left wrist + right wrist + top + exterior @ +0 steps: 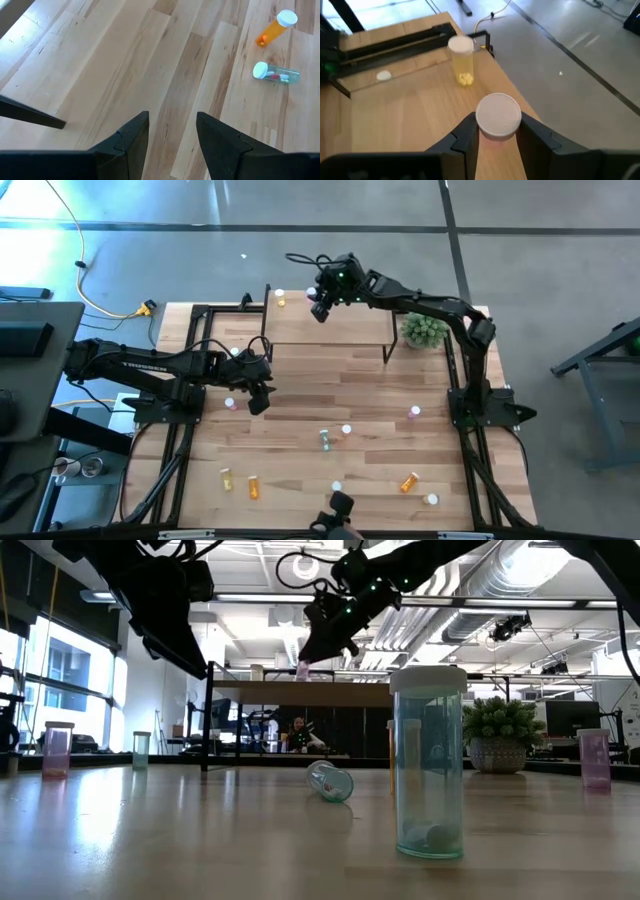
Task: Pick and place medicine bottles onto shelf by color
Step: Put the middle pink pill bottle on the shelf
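The right claw (496, 131) is closed around a white-capped pink bottle (498, 118) over the shelf (330, 320), near a yellow bottle (461, 59). The left claw (172, 135) is open and holds nothing above the table (370, 395).

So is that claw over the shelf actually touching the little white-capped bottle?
Touching. In the right wrist view, the right gripper's fingers press both sides of the bottle's cap.

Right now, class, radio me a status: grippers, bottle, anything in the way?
Right gripper shut on pink bottle, above the shelf. Left gripper open, empty, over the table. Yellow bottle stands on the shelf just ahead; mind it.
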Action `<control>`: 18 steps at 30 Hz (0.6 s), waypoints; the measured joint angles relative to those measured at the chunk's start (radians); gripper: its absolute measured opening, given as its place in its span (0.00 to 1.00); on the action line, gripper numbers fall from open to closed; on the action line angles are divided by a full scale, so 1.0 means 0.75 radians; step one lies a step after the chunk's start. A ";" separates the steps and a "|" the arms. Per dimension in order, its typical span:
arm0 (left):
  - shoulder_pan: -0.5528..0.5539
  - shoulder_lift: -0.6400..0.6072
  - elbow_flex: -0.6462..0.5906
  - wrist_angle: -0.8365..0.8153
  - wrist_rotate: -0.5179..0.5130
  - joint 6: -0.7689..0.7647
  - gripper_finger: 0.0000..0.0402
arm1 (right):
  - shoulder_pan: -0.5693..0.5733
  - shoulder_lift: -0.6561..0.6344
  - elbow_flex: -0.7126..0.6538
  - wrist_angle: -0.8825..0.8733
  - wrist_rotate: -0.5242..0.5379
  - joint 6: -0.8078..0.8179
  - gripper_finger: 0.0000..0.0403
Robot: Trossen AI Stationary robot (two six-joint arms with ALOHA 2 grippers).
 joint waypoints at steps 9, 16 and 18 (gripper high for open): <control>0.000 0.000 0.000 0.003 0.000 0.000 0.39 | 0.000 0.051 -0.001 0.002 -0.008 -0.020 0.26; 0.000 0.000 0.000 0.003 0.000 0.000 0.39 | 0.003 0.053 -0.001 -0.003 -0.037 0.000 0.26; 0.000 0.000 0.000 0.002 0.001 0.000 0.39 | 0.003 0.053 -0.001 -0.005 -0.037 0.000 0.26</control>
